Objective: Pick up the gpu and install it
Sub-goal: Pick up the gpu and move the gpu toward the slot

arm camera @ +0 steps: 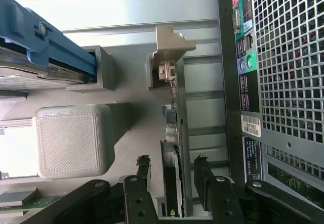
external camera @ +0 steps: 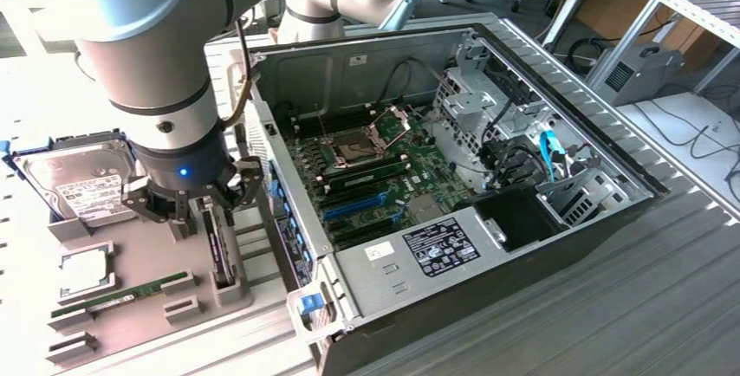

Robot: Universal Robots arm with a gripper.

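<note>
gripper: low over the grey holder tray, at 9 o'clock of the open PC case in the exterior view; jaws parted
grasp: fingers straddle the gpu, a gap showing on each side; released, nothing clenched
gpu: standing on edge in its tray slot, just beside the case wall
neighbours: hard drive at 10 o'clock of the gpu; RAM stick at 8 o'clock
case: motherboard exposed

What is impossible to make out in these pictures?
- Exterior view: part of the gpu, behind the pincer.
- Exterior view: the hard drive corner, covered by the arm.
- Wrist view: one gpu end, cut off by the edge.
- Exterior view: case label print, too small.
</note>
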